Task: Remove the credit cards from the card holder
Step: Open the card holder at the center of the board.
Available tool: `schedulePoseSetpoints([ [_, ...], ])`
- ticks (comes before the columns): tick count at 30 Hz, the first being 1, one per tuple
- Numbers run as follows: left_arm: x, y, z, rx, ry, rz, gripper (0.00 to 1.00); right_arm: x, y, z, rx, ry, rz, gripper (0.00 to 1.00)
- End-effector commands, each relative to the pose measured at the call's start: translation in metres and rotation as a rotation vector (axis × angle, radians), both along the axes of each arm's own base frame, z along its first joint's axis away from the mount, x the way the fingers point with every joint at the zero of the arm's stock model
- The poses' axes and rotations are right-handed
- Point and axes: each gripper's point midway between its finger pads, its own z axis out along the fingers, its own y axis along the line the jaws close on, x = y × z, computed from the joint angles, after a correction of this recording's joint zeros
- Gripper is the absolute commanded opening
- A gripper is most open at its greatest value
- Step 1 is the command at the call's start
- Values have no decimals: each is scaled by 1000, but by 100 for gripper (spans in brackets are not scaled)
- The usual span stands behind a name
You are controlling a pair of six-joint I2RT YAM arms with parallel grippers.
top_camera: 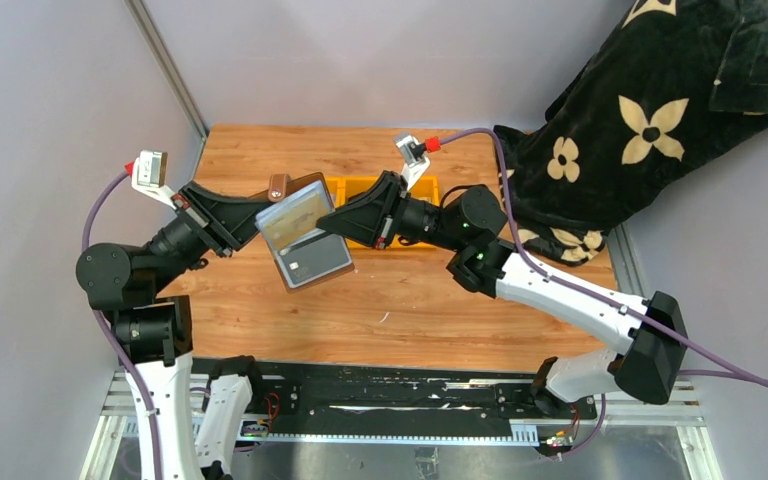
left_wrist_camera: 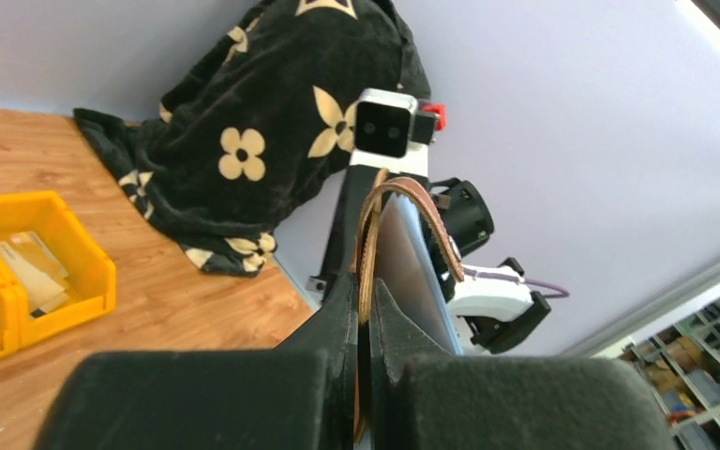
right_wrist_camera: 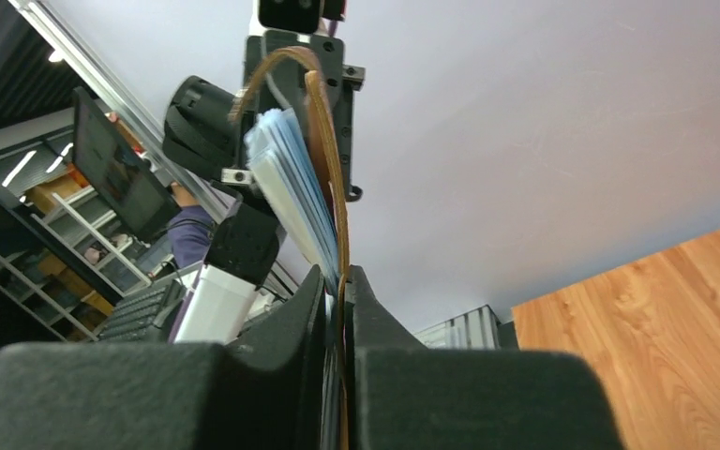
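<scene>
The card holder (top_camera: 303, 240) hangs open in the air above the table, brown outside, grey inside. Its brown closure tab (top_camera: 280, 187) sticks up at the back. My left gripper (top_camera: 252, 228) is shut on its left edge; in the left wrist view the brown leather edge (left_wrist_camera: 367, 272) runs between those jaws. My right gripper (top_camera: 328, 222) is shut on the right edge of the upper flap. In the right wrist view a fan of pale bluish layers (right_wrist_camera: 291, 178) sits against the brown leather (right_wrist_camera: 323, 141). A dark grey card face (top_camera: 305, 268) shows in the lower flap.
Yellow bins (top_camera: 360, 186) stand behind the holder at mid table; in the left wrist view one bin (left_wrist_camera: 66, 281) holds a tan card (left_wrist_camera: 30, 267). A black cloth with cream flowers (top_camera: 650, 130) lies piled at the back right corner.
</scene>
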Motion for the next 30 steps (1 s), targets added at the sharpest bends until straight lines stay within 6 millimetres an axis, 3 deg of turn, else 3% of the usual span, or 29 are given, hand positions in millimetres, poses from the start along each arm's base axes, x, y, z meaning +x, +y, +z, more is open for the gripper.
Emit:
schedulePoseSetpoints([
  [1, 5, 9, -4, 64, -25, 123, 4, -19, -7, 19, 48, -32, 64, 2],
  [3, 10, 16, -8, 120, -52, 198, 25, -21, -9, 13, 21, -36, 60, 0],
  [5, 10, 21, -5, 176, -116, 257, 57, -22, -11, 6, -24, -39, 57, 0],
  [10, 4, 19, -14, 344, -203, 224, 99, -31, -16, -22, -179, -48, 88, 0],
  [17, -10, 2, -46, 403, -214, 22, 100, -42, -18, -58, -418, -92, 186, 0],
  [23, -25, -5, -98, 477, -210, -144, 98, -49, -19, -68, -550, -147, 269, 0],
  [27, -18, 2, -118, 546, -237, -87, 87, -51, -16, -68, -584, -188, 330, 0],
  [30, -16, 2, -124, 544, -222, -95, 73, -46, -9, -68, -607, -197, 345, 0],
])
